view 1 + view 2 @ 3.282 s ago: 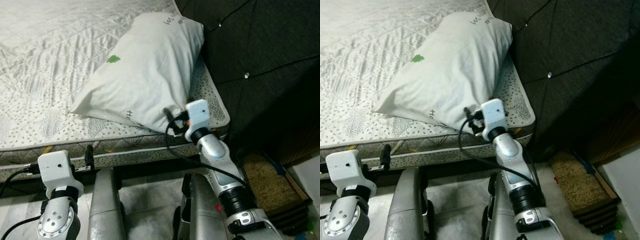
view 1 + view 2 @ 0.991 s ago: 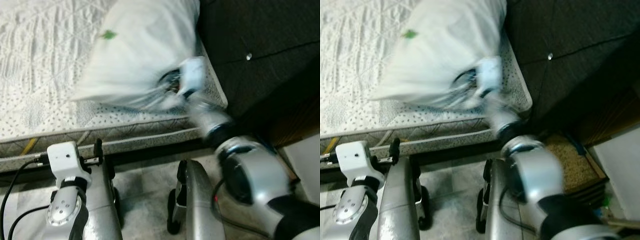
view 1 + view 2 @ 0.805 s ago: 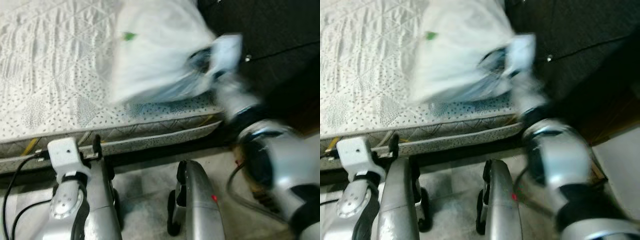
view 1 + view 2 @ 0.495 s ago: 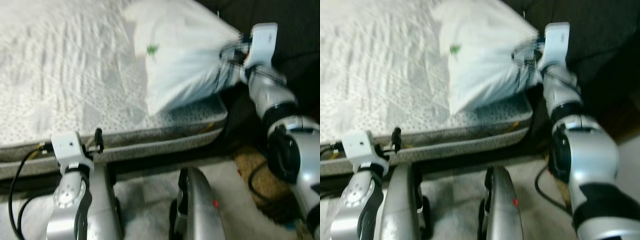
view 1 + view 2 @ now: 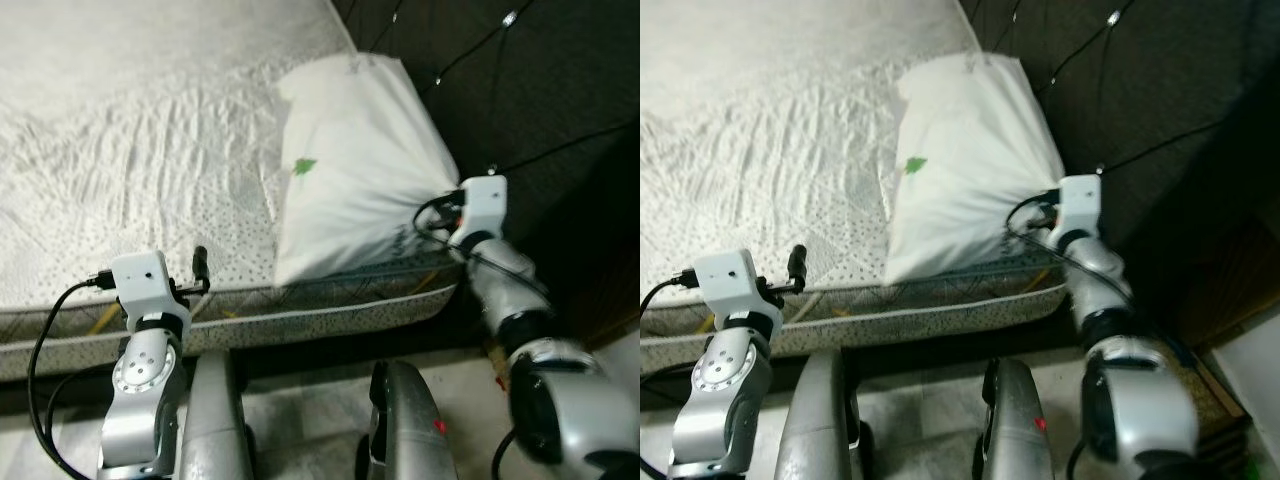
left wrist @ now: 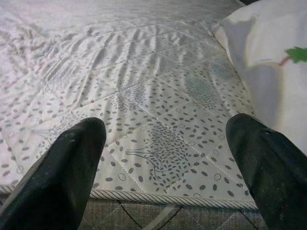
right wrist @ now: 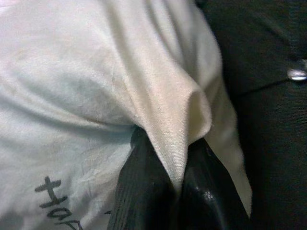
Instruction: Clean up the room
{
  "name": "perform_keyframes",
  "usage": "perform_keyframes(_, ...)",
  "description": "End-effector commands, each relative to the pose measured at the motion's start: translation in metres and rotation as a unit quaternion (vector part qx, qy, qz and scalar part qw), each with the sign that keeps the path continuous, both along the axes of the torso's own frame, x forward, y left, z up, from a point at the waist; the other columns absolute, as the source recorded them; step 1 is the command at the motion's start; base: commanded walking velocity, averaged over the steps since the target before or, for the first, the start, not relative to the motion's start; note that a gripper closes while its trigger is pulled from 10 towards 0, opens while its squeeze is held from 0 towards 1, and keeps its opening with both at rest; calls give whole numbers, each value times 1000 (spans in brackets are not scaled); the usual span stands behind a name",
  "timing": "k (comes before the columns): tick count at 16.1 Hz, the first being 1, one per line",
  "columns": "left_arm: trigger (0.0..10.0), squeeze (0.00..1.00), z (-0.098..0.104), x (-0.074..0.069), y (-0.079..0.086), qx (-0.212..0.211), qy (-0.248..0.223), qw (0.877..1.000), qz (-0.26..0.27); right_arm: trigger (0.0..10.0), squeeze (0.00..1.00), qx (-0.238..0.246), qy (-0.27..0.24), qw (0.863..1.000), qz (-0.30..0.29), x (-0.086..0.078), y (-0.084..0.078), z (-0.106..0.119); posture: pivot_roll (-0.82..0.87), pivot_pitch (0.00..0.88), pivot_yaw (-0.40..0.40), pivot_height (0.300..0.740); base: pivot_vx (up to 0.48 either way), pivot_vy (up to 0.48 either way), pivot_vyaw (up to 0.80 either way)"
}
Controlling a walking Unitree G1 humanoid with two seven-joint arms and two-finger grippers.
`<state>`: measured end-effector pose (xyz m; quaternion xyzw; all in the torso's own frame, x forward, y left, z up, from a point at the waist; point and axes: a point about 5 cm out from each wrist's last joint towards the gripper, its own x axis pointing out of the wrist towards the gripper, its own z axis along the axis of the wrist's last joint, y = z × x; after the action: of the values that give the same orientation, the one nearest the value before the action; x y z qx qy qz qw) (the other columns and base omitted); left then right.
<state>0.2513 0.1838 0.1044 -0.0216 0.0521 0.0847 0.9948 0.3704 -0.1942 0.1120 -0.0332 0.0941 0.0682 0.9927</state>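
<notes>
A white pillow (image 5: 355,160) with a small green tree mark lies on the bed's right end, against the dark headboard (image 5: 520,90). My right gripper (image 7: 168,191) is shut on the pillow's near right corner, a fold of fabric pinched between its fingers. The right wrist (image 5: 480,210) sits at that corner, over the mattress edge. My left gripper (image 6: 165,158) is open, its fingertips (image 6: 76,143) spread wide just above the near edge of the quilted mattress (image 6: 144,96), left of the pillow. The left wrist (image 5: 145,285) hovers at the bed's front edge.
The white quilted mattress (image 5: 130,150) spreads to the left. A dark tufted headboard with studs rises on the right. Below the bed edge lies a tiled floor (image 5: 300,400) with my legs. A woven mat (image 5: 1210,400) lies at the lower right.
My right gripper has swung the pillow's corner to the right and up toward the headboard. The pillow now lies lengthwise along the headboard. The camera has also shifted.
</notes>
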Motion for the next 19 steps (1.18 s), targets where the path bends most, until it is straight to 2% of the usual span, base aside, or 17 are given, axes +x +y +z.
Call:
perform_keyframes(1,10000,0,1,2,-1,2,-1,1000,-8,0,0,-14,-14,1000,15,6,1,12,2,0,-34,557,0,0,0)
perform_keyframes(4,10000,0,1,0,1,6,-2,1000,-9,0,0,-32,-29,999,-32,17,-24,37,8,0,-32,557,0,0,0)
perform_keyframes(5,10000,0,0,-7,2,8,5,1000,-8,0,0,-37,-40,996,-72,20,-46,57,14,5,-37,557,0,0,0)
perform_keyframes(6,10000,0,-1,-11,2,8,9,1000,-7,0,0,-40,-45,995,-82,21,-53,63,14,10,-39,557,0,0,0)
perform_keyframes(7,10000,0,-3,-20,3,5,20,1000,-4,0,0,-51,-52,992,-101,20,-67,74,21,57,-40,557,0,0,0)
perform_keyframes(9,10000,0,-4,-29,3,3,30,1000,-3,0,0,-61,-55,990,-113,18,-79,79,24,76,-38,557,0,0,0)
perform_keyframes(10,10000,0,-4,-38,3,2,42,999,-3,0,0,-77,-64,988,-121,17,-89,89,27,132,-32,557,0,0,0)
perform_keyframes(12,10000,0,-5,-44,4,2,51,999,-3,0,0,-91,-72,985,-131,16,-98,98,28,151,-31,557,0,0,0)
perform_keyframes(13,10000,0,-4,-48,4,2,57,998,-4,0,0,-108,-81,979,-155,15,-110,111,28,179,-32,557,0,0,0)
perform_keyframes(15,10000,0,-1,-53,2,1,61,998,-5,0,0,-123,-90,971,-187,12,-123,122,29,196,-33,557,0,0,0)
perform_keyframes(17,10000,0,-3,-58,0,-4,73,997,-5,0,0,-108,-75,970,-204,6,-132,112,22,208,-34,557,0,0,0)
perform_keyframes(18,10000,0,-4,-60,-1,-7,79,997,-6,0,0,-107,-49,974,-193,1,-130,91,22,216,-36,557,0,0,0)
perform_keyframes(19,10000,0,-4,-60,-1,-7,80,997,-6,0,0,-104,-36,976,-187,-1,-128,79,23,219,-35,557,0,0,0)
